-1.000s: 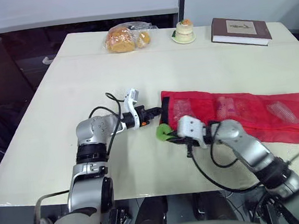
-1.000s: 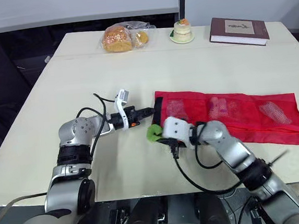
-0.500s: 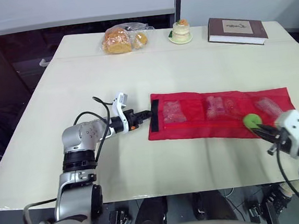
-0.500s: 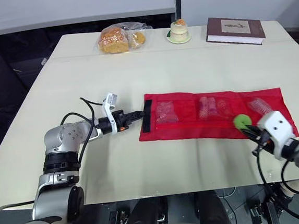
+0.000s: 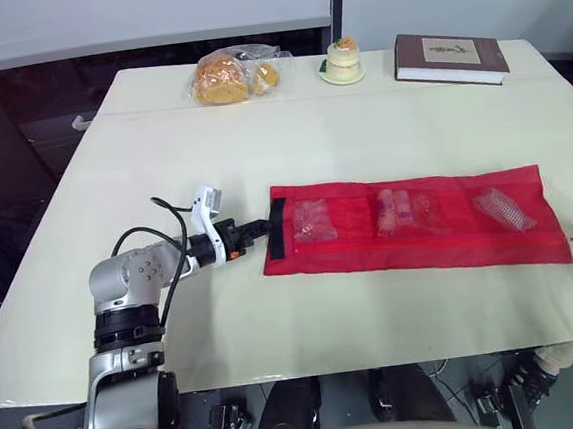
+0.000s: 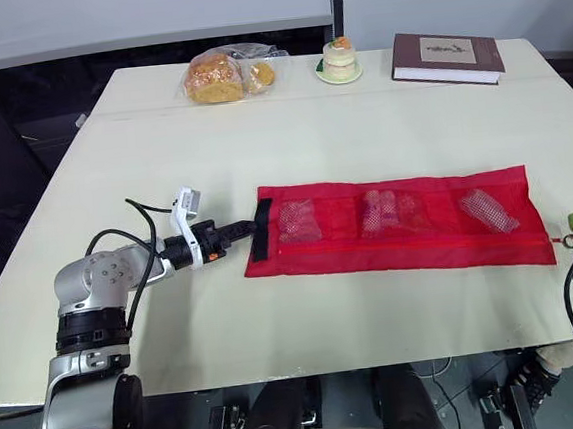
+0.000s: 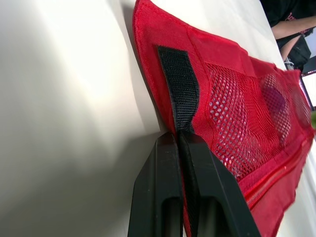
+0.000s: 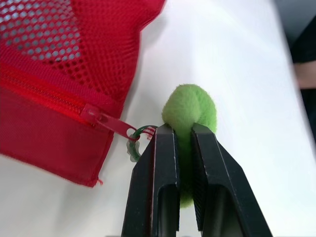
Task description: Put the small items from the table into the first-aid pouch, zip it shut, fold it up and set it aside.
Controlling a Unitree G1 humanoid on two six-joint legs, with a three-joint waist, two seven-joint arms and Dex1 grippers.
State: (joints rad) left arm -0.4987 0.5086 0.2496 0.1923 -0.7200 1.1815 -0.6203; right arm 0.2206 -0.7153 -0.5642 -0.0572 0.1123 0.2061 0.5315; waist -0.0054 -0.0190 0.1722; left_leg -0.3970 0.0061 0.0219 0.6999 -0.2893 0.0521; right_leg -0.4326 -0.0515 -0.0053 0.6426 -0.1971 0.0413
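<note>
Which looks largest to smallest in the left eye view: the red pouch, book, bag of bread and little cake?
1. red pouch, clearly largest.
2-3. book and bag of bread: about alike, not ranked; both lie at the far edge.
4. little cake, smallest.

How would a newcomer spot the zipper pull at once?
Find the long red mesh pouch on the table. Off its right end, the right gripper pinches a fuzzy green ball ringed to the zipper tab, the only fuzzy thing there.
</note>
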